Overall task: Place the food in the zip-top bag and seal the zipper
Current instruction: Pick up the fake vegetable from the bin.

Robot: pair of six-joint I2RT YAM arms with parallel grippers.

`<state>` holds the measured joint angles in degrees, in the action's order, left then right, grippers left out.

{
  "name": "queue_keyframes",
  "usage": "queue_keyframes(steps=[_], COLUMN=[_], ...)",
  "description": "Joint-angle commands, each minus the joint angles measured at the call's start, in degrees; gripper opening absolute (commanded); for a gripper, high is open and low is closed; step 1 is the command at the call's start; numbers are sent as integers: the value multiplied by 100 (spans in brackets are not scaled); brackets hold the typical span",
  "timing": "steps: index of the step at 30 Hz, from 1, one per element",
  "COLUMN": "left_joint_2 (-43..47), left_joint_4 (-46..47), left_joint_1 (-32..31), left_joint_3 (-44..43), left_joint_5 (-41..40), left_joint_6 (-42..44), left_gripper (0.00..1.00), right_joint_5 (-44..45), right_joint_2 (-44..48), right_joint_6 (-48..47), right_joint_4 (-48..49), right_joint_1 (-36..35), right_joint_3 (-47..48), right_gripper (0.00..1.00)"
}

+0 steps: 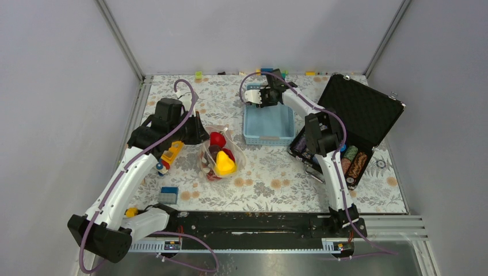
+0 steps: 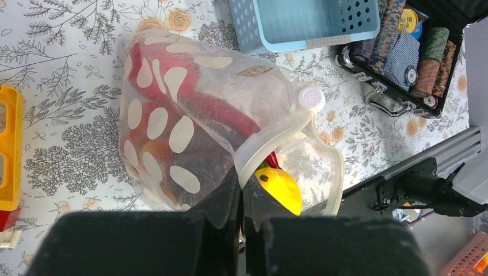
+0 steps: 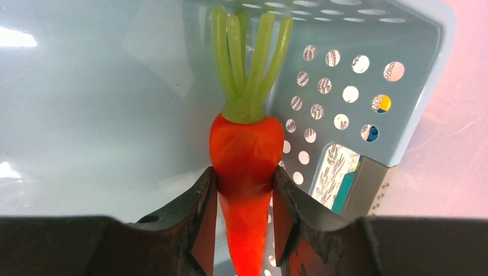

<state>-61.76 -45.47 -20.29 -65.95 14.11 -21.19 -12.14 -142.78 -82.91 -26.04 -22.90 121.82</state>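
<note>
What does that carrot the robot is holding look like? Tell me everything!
The carrot is a shiny, plastic-looking toy, orange-red, narrowing toward its tip, with pale green stalks bunched on top. The right tool pinches its body between two black fingers. Its stalks point toward the holed wall of the light-blue basket, whose inside lies behind it. Whether it touches the basket cannot be told.
</note>
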Motion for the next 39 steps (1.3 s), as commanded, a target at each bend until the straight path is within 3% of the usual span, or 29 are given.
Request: queue_keyframes(steps=[1,15,28,34,39], left_joint_2=[57,109,-11,-4,-48], left_joint_4=[211,223,231,232,232], left_joint_1=[41,39,35,39,40], left_joint_3=[25,45,20,18,23], left_joint_5=[-114,-6,9,-9,-96], left_joint_6=[45,-7,-195,-300,-430], left_gripper=[0,0,0,0,0], right_joint_5=[36,376,-318,-478,-488], right_joint_2=[-41,558,2837,3779,4532], right_joint_6=[3,42,467,1314,3015], right_joint_4=[-93,268,1294,1832,2645], right_joint_1=[-79,-331,-400,-400,-400], right_joint_3=[-170,-755,-3152,-3906,-4263], right_gripper=[31,4,3,3,3])
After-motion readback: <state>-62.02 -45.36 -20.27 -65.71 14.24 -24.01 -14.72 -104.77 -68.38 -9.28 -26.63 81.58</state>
